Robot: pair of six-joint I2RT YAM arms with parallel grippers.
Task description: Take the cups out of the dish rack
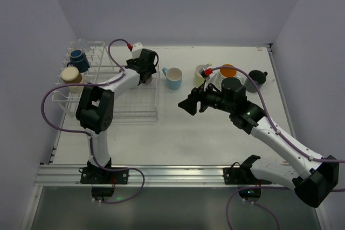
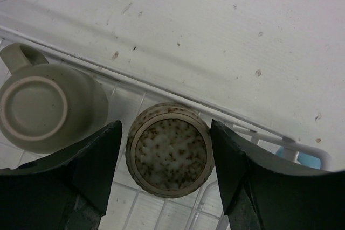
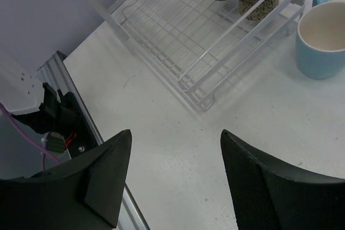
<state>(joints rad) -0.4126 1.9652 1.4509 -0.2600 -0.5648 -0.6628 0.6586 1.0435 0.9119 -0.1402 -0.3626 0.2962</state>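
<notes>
While straddling speckled cup (image 2: 170,154) in rack (image 1: 135,110), L end effector (image 2: 166,127) sits released.
R end effector (image 3: 175,134) also released, over bench (image 3: 161,106), mid-frame.

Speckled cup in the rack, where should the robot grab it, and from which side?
Grip the speckled cup by its round sides, coming from above. It sits upside down in the rack, base up, with no handle showing. The left gripper is open with a finger on each side; the grey cup sits close by.

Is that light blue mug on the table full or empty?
Empty: the right wrist view looks into the upright light blue handled mug and shows only its bare cream inside.
</notes>
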